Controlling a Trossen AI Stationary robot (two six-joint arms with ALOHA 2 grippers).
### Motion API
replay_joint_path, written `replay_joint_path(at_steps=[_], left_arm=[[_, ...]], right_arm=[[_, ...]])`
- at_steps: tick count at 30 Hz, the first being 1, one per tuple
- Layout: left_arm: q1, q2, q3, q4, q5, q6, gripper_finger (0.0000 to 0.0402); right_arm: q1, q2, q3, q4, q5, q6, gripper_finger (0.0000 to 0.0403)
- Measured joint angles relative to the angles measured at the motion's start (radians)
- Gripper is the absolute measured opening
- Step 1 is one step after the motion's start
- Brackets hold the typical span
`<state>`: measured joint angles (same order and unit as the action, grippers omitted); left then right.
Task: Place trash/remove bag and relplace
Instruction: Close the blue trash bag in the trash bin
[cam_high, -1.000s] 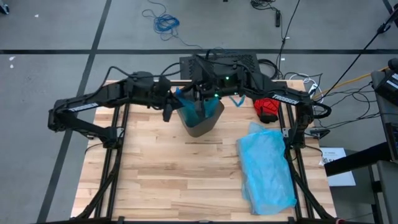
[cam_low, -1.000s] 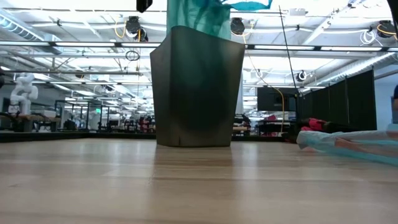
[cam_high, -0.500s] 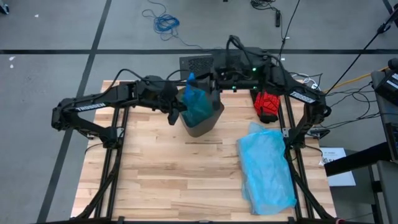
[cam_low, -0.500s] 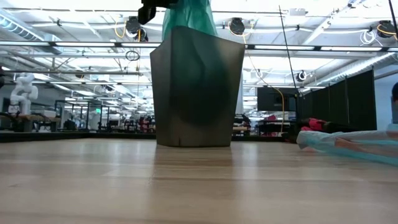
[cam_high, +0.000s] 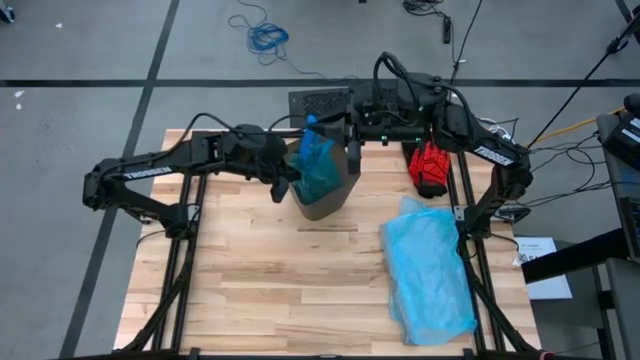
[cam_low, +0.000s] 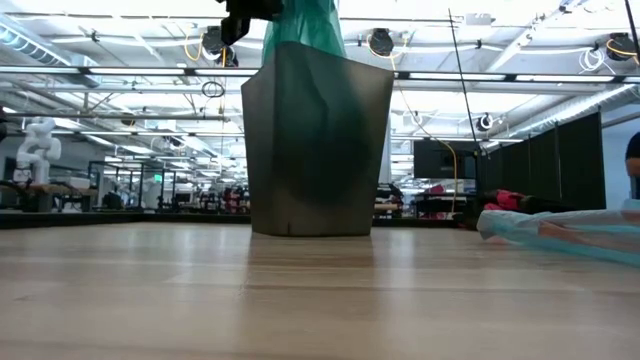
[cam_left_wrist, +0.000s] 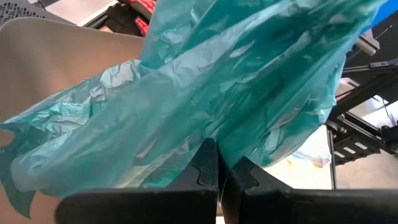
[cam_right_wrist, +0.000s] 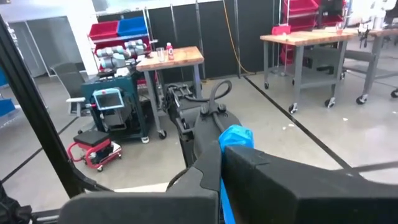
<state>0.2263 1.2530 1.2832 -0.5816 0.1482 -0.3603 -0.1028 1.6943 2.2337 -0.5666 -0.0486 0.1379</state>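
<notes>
The bag (cam_high: 318, 168) stands bunched up out of the bin (cam_high: 328, 200) at the table's (cam_high: 270, 290) far middle, its teal plastic rising above the rim; a blue handle loop (cam_high: 309, 124) pokes up at its top. The left gripper (cam_high: 287, 186) is at the bin's left rim, its fingers (cam_left_wrist: 208, 163) pinched together on a fold of the bag. The right gripper (cam_high: 352, 150) is at the bin's far right rim, clamped on a blue handle strip (cam_right_wrist: 235, 138).

Right of the bin lies a red glove (cam_high: 431, 168), and nearer the front right a pale blue bag (cam_high: 428, 270) is spread flat, well apart from the bin.

The low view shows the bin's dark wall (cam_low: 316, 140) hiding all of the bag but its top (cam_low: 303, 22). The left wrist view shows crumpled plastic (cam_left_wrist: 236, 93) filling the frame, with the bin's inner wall (cam_left_wrist: 56, 62) behind it. No trash shows in any view.
</notes>
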Motion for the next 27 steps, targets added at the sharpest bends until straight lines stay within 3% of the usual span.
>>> replay_joint_path(at_steps=[9,18,20,24,27], left_arm=[[0.000,-0.025,-0.002,0.045,0.002,-0.001,0.0000],[0.000,-0.027,-0.002,0.066,0.016,-0.035,0.0000],[0.000,-0.039,-0.002,0.088,0.020,-0.051,0.0003],[0.000,-0.070,-0.001,0.120,0.043,-0.052,0.0032],[0.000,-0.100,-0.001,0.141,0.049,-0.046,0.0067]], right_arm=[[-0.037,0.005,0.002,-0.092,0.004,0.076,0.0008],[-0.036,0.005,0.002,-0.103,-0.009,0.049,0.0088],[-0.036,0.005,0.002,-0.109,-0.008,0.033,0.0081],[-0.035,0.005,0.002,-0.112,-0.009,0.007,0.0015],[-0.035,0.005,0.002,-0.114,-0.009,0.000,0.0008]])
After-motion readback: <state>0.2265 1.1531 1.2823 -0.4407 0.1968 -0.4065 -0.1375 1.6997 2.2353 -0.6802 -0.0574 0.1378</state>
